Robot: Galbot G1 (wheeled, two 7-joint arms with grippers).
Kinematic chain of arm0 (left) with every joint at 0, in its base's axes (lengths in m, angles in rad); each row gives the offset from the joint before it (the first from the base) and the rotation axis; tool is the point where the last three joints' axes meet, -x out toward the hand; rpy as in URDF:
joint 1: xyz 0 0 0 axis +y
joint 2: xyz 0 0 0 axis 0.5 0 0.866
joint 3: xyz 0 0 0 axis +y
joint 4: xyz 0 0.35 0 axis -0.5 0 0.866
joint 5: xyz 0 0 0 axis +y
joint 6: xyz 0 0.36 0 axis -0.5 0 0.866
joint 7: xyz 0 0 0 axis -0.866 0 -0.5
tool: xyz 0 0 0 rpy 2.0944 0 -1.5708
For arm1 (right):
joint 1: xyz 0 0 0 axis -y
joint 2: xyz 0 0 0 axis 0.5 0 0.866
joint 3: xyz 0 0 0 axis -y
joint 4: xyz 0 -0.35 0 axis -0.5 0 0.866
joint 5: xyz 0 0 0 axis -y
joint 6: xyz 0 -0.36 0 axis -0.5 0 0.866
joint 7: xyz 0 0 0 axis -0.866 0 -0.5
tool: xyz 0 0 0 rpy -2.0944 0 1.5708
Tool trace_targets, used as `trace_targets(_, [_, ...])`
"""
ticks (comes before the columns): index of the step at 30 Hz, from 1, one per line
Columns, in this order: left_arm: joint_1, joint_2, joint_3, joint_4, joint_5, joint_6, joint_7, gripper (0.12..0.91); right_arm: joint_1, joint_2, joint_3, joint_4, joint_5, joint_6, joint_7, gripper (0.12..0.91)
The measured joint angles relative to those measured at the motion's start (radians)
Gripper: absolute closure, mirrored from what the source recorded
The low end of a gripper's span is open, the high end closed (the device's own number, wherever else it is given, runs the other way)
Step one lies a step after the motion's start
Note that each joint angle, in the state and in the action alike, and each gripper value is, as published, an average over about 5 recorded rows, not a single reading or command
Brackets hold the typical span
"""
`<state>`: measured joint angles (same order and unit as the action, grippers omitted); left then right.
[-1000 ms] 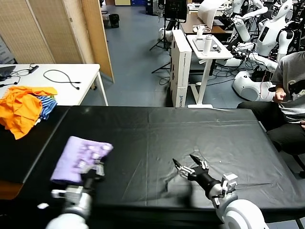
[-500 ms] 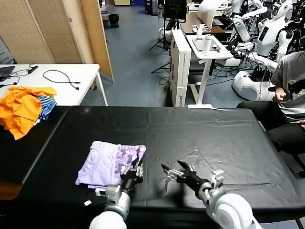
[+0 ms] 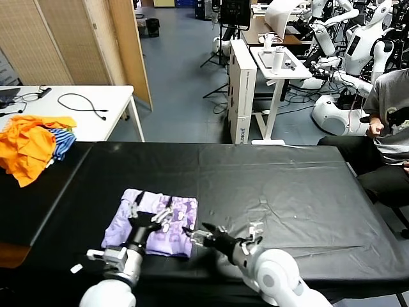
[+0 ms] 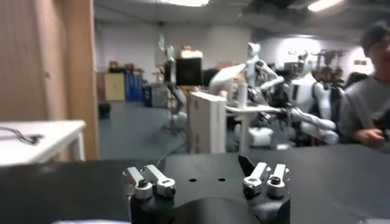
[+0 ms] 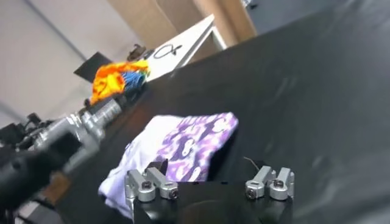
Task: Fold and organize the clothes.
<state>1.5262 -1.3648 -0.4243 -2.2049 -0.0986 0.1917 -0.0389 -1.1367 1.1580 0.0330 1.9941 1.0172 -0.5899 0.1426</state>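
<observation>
The clothes, a pale lavender T-shirt (image 3: 150,230), lie folded on the black table (image 3: 287,185), with the purple print facing up on the right half. My left gripper (image 3: 152,214) hovers open just above the shirt's middle; in the left wrist view the left gripper (image 4: 207,173) has nothing between its fingers. The right gripper (image 3: 197,235) stands open at the shirt's front right corner, pointing left. In the right wrist view the right gripper (image 5: 210,179) is at the edge of the T-shirt (image 5: 189,149), holding nothing.
Bright orange garments (image 3: 25,144) and a striped cloth (image 3: 62,142) lie on the white side table (image 3: 96,118) at the far left. A seated person (image 3: 390,115) is past the table's right end. A white cart (image 3: 275,64) stands behind.
The left gripper has opened and let go of the shirt, which now lies flat after being carried right. The right gripper has moved left up to the shirt's corner.
</observation>
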Motion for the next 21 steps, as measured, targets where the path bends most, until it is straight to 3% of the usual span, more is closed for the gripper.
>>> trace_targets(11, [0.012,0.011,-0.050,-0.015,-0.003,-0.034,-0.006,0.123,-0.002,0.017,-0.006,-0.041,-0.025,-0.009,0.011,0.823])
trace_targets(14, [0.021,0.016,-0.064,-0.012,-0.005,-0.049,-0.019,0.123,-0.019,-0.001,0.023,-0.024,-0.053,-0.040,0.034,0.883])
trace_targets(21, [0.016,0.020,-0.082,0.004,-0.071,-0.041,-0.039,0.123,-0.061,-0.071,0.132,0.021,-0.104,-0.138,0.063,0.884])
